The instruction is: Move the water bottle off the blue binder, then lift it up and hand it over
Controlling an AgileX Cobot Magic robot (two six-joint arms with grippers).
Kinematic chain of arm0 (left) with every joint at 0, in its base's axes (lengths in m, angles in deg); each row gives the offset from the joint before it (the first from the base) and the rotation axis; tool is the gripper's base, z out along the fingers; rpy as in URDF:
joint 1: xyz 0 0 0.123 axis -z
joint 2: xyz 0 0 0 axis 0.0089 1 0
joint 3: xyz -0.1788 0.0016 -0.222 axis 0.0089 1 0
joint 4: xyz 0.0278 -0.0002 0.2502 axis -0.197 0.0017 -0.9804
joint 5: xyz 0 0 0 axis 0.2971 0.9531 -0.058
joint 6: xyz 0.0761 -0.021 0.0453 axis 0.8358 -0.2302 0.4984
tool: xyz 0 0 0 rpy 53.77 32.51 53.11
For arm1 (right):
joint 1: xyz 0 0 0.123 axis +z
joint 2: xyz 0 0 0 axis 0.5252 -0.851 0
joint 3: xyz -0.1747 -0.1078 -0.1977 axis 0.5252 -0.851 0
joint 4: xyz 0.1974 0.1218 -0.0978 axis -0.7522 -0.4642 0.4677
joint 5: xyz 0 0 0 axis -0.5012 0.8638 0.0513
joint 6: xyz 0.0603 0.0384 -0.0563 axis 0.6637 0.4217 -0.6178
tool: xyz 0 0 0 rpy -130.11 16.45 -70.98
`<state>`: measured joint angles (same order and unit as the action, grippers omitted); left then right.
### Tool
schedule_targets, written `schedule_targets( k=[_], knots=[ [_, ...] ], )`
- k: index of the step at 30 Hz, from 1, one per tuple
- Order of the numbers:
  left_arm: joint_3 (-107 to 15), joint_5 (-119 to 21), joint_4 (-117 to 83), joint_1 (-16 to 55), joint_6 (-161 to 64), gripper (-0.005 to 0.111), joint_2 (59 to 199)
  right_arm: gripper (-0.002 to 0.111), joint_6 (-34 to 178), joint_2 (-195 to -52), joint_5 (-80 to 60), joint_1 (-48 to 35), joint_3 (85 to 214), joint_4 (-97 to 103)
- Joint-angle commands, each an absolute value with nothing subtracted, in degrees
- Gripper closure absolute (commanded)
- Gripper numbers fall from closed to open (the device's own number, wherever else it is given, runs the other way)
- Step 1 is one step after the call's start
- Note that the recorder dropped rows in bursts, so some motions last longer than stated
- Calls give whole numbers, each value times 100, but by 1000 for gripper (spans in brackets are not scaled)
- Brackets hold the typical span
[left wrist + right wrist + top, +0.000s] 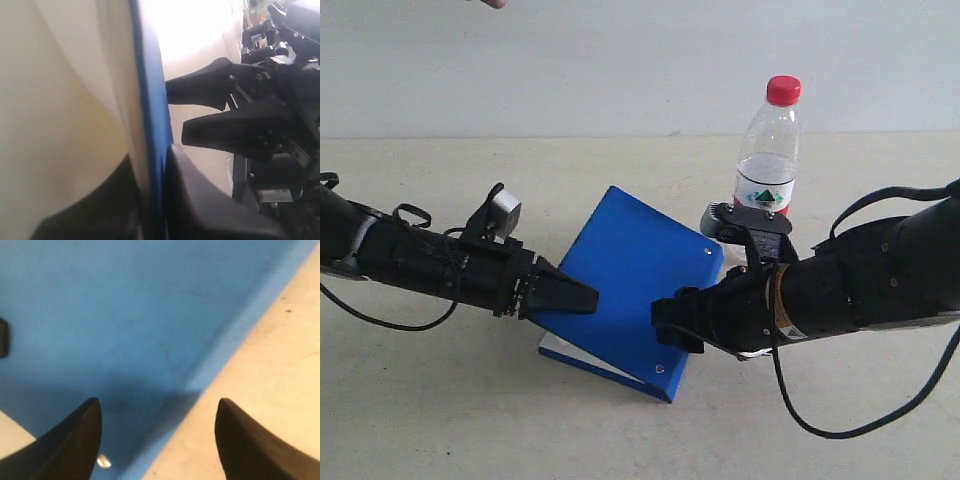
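Left fingers (200, 210) clamp the blue binder (630, 270) edge; right fingers (75, 440) hang spread, empty, above it; water bottle (767, 150) stands beyond, already off; lift and handover remain.

Right arm (860, 285) and blue binder (630, 270) stand before the water bottle (768, 150); above it is free.

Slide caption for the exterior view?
Water bottle upright beyond blue binder; left tool grips its edge, right tool open opposite.

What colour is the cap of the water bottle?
The cap of the water bottle is red; the exterior view shows it best.
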<state>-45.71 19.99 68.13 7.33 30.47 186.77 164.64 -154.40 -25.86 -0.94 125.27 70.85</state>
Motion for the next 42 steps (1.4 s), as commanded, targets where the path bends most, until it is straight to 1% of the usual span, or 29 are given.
schedule_targets(
  k=[1,6,10,12,17,28,30,35,42],
  knots=[
    [-4413,2078,6738,583,3237,102,18607,49,16509,-15535,-3039,-264,12526,7324],
    [-4248,2078,6725,583,3408,102,18584,49,16509,-16026,-3902,-838,12526,7352],
    [-4198,2078,6701,583,3450,102,18549,49,16049,-16451,-5199,-1223,12526,7592],
    [-4198,2078,6713,583,3450,102,18522,49,15942,-16625,-5513,-1291,12526,7547],
    [-4198,2078,6694,573,3450,102,18368,49,15732,-16808,-5485,-1286,12526,7169],
    [-4162,2078,6621,573,3190,102,17294,49,15384,-16822,-5644,-1286,12526,6645],
    [-4121,2078,6621,573,3190,102,17263,49,15156,-16822,-5852,-1286,12526,6502],
    [-3899,2078,6642,573,3258,102,17274,49,14720,-16822,-7107,-1286,12536,6261],
    [-3850,2078,6620,641,3263,102,17274,49,14703,-16822,-7367,-1286,12658,6227]
  ],
)
